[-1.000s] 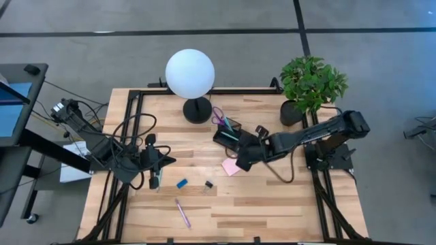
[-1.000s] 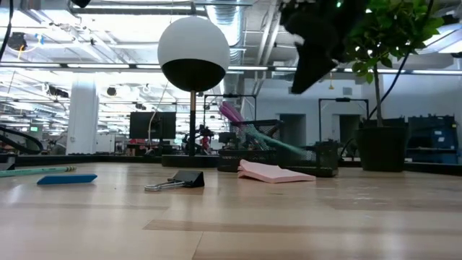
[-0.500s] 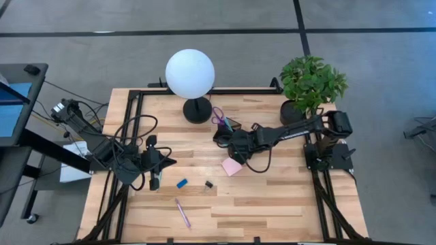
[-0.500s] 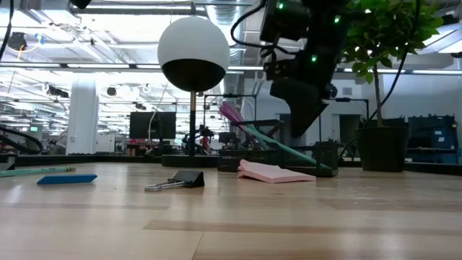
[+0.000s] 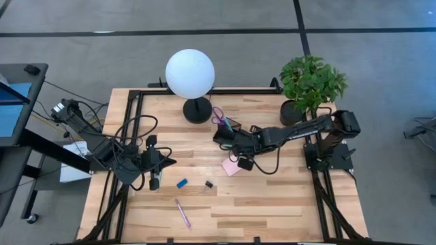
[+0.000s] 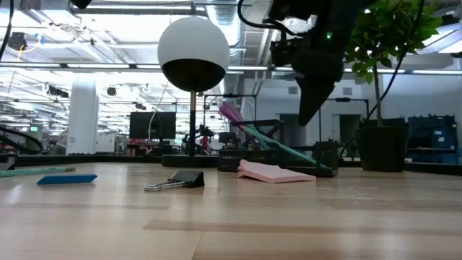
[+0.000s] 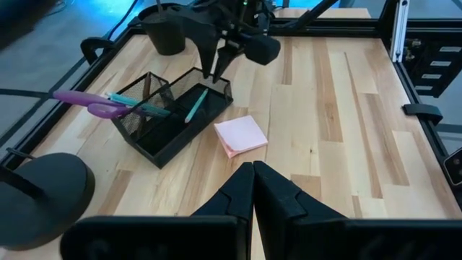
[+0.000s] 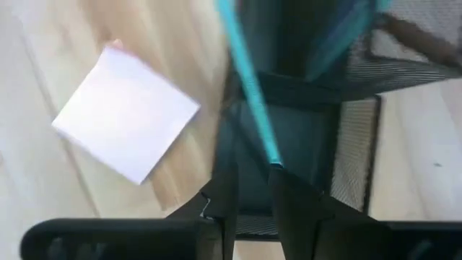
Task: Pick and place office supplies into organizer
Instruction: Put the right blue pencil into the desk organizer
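Right hand (image 5: 235, 145) hovers over the organizer (image 5: 227, 139), grasping a teal pen (image 8: 249, 83) (tip down); left hand (image 5: 154, 182) clenched.

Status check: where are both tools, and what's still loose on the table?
Right tool over organizer, teal pen in its tray. Left tool shut, waiting. Sticky pad, blue block, clip, purple pen loose.

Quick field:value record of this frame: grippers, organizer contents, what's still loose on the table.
right gripper: above the organizer tray, tips at a teal pen
left gripper: shut, waiting at table's left
in organizer: purple scissors, teal pens
loose: pink sticky pad beside organizer, blue block, black clip, purple pen
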Controlling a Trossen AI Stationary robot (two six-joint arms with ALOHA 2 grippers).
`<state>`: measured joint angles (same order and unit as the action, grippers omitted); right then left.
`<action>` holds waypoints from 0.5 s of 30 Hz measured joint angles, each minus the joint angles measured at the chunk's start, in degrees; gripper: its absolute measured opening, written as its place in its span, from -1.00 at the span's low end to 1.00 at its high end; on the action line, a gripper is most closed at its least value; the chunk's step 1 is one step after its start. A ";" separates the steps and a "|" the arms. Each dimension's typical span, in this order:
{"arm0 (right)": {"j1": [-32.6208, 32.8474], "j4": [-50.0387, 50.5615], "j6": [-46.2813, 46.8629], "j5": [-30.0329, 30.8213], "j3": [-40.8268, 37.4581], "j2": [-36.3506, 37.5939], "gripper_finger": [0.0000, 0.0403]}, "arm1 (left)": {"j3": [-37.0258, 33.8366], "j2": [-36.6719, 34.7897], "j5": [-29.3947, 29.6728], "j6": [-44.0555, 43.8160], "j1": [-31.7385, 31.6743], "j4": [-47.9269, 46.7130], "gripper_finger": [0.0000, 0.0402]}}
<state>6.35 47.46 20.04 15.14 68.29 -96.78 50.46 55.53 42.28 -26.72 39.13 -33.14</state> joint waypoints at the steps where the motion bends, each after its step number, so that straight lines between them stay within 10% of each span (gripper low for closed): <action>1: 0.00 -0.09 -0.68 -1.27 0.00 -0.30 -0.60 | 0.00 0.00 0.00 0.00 0.00 0.04 -0.98; 15: -0.54 -5.03 -5.08 4.25 0.02 -6.43 0.06 | 0.00 0.00 0.09 0.00 0.02 0.04 -0.98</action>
<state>5.80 42.43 14.96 19.40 68.31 -103.22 50.46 55.53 42.37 -26.72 39.15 -33.10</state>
